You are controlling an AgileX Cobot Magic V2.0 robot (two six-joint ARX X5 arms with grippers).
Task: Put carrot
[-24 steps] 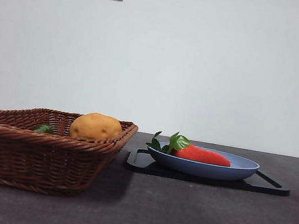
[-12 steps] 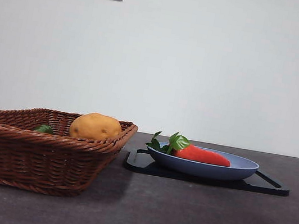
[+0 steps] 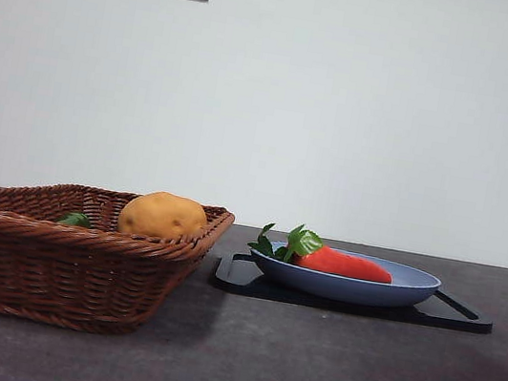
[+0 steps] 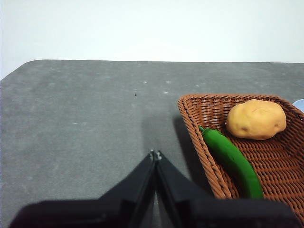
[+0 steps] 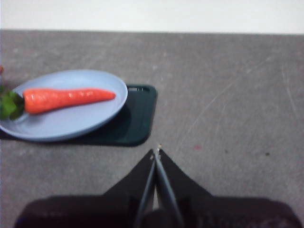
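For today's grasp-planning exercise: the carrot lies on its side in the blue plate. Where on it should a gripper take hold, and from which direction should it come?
Grip the carrot across its thicker orange part, just short of the leaves, probably from straight above. It lies flat in the shallow blue plate, whose rim blocks a level approach, and the narrow tip offers less to hold. The right gripper, shut above the table, is nearer.

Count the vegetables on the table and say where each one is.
3: the carrot lies on the blue plate; the potato and a green pepper lie in the wicker basket. More may be hidden.
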